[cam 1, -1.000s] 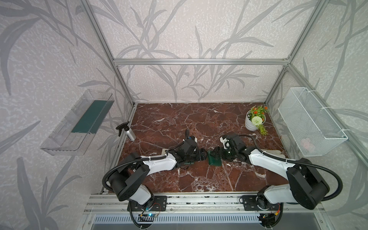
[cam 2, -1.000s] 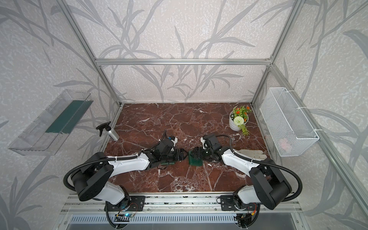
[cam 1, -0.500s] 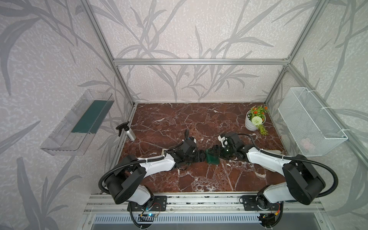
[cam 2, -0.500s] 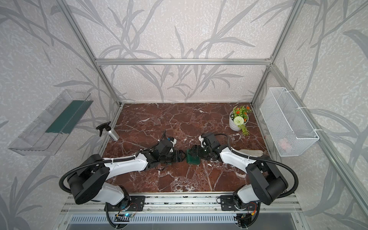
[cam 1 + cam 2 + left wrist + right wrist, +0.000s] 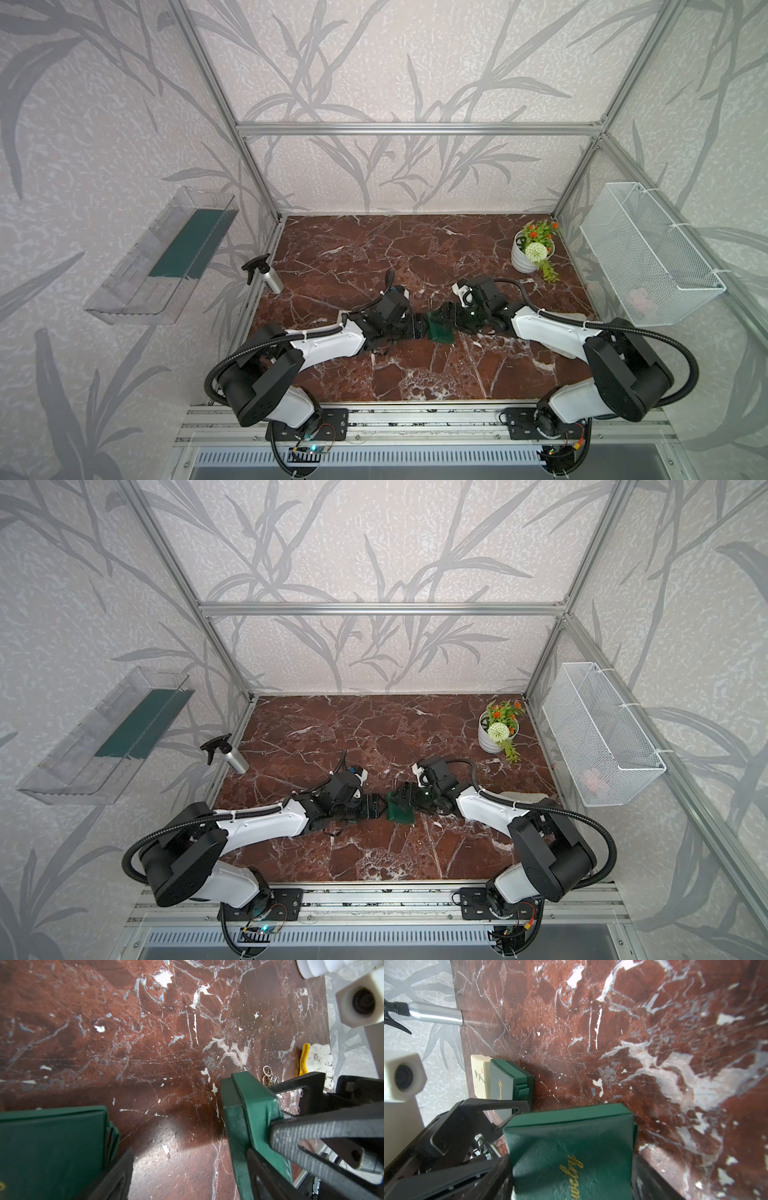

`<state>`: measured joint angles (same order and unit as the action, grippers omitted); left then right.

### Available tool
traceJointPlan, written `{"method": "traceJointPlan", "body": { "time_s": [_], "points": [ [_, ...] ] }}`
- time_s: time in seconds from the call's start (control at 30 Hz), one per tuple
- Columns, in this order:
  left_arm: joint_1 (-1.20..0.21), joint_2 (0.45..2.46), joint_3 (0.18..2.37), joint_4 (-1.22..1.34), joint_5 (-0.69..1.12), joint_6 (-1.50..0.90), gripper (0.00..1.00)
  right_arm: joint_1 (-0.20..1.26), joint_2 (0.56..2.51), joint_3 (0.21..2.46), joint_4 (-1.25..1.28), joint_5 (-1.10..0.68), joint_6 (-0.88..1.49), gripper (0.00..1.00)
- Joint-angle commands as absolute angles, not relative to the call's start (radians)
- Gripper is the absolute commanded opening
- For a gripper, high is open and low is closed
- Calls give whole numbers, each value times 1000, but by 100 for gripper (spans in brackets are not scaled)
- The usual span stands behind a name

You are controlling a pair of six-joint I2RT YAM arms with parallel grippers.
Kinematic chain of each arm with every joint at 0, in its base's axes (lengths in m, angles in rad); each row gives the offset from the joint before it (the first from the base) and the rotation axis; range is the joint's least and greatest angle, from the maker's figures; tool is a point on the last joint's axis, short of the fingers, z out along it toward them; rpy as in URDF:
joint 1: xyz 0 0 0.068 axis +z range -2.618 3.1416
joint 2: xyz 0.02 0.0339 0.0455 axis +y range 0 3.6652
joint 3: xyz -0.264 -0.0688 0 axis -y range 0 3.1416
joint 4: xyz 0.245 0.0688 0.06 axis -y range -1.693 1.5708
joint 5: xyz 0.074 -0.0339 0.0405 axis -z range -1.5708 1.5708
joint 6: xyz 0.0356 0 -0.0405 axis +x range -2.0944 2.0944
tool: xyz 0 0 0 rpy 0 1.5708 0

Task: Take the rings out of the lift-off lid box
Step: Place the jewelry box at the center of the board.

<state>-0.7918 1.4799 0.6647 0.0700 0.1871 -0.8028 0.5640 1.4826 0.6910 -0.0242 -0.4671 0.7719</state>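
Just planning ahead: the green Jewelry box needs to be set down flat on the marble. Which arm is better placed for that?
Right. The right hand is closed on the green Jewelry box, gripping its two sides, while the left hand stands open beside it, with the marble table and an edge of the box showing in its gap.

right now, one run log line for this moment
left gripper open | right gripper shut on green box | rings out on table

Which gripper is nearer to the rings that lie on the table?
Right. The right gripper holds the green jewelry box just beside the rings; the left gripper stands open on the box's other side.
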Motion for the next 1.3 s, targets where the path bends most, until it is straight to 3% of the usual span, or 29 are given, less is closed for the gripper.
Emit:
{"method": "traceJointPlan", "body": {
  "time_s": [0.0, 0.67, 1.27],
  "points": [
    [-795, 1506, 696, 24, 188, -782, 83, 572, 1486, 721, 22, -508, 791, 66],
    [-788, 1575, 683, -68, 197, -729, 83, 569, 1448, 713, 7, -519, 820, 66],
    [-786, 1311, 647, -205, 16, -693, 83, 568, 1345, 776, -295, -255, 695, 66]
  ]
}}
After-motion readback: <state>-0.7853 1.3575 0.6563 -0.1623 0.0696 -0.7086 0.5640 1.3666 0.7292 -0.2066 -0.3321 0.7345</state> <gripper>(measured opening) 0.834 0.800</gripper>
